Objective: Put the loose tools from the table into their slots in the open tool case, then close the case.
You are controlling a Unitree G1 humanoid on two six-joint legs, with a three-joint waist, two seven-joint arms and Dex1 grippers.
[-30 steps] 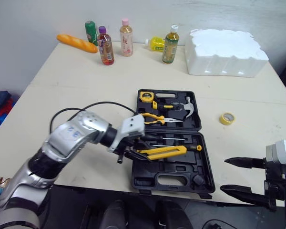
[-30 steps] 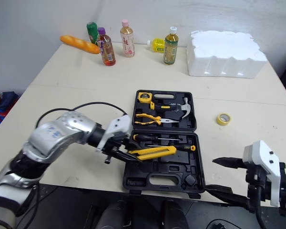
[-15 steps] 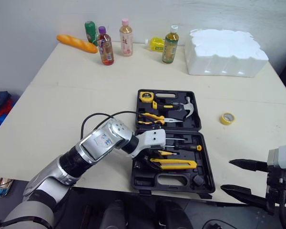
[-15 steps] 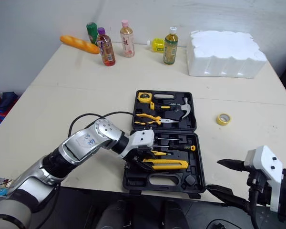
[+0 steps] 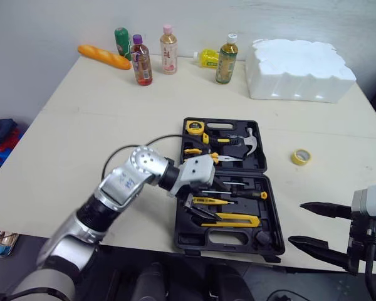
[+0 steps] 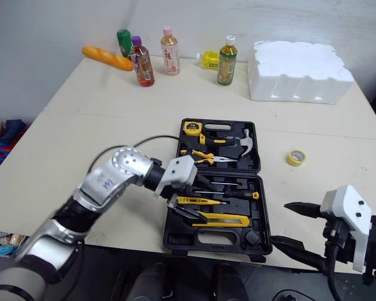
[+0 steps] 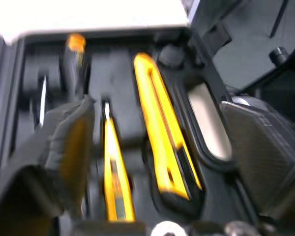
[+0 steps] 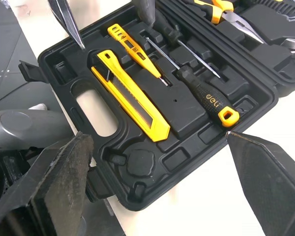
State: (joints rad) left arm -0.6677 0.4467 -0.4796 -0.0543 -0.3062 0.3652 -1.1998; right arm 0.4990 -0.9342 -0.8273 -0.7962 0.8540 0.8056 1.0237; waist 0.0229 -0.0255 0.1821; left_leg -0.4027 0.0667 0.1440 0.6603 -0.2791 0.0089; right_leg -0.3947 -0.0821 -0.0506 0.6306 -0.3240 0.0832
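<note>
The tool case (image 5: pixel 194 241) lies open flat, close to the near edge of the table (image 5: pixel 81 144), its lid half toward the far side. In the near half a yellow knife (image 5: pixel 232 219) rests in its slot, with a thin yellow tester (image 5: pixel 207 200) and a black screwdriver (image 5: pixel 244 193) beyond it. The lid half holds a hammer (image 5: pixel 245 141), pliers (image 5: pixel 200 151) and a tape measure (image 5: pixel 193 126).

The left gripper (image 5: pixel 193 204) hangs over the left end of the near half, fingers spread wide and holding nothing; the knife lies free below them. The arm reaches in from the left across bare tabletop.

The right gripper (image 5: pixel 297 222) sits low at the near edge, to the right of the case and apart from it, fingers far apart and empty.

A roll of yellow tape (image 5: pixel 299 157) lies loose on the table just right of the lid half, with bare surface around it. Along the far edge stand bottles (image 5: pixel 224 59), a bread loaf (image 5: pixel 103 56) and a white foam block (image 5: pixel 301 69), well apart from the case, leaving the middle of the table open.
</note>
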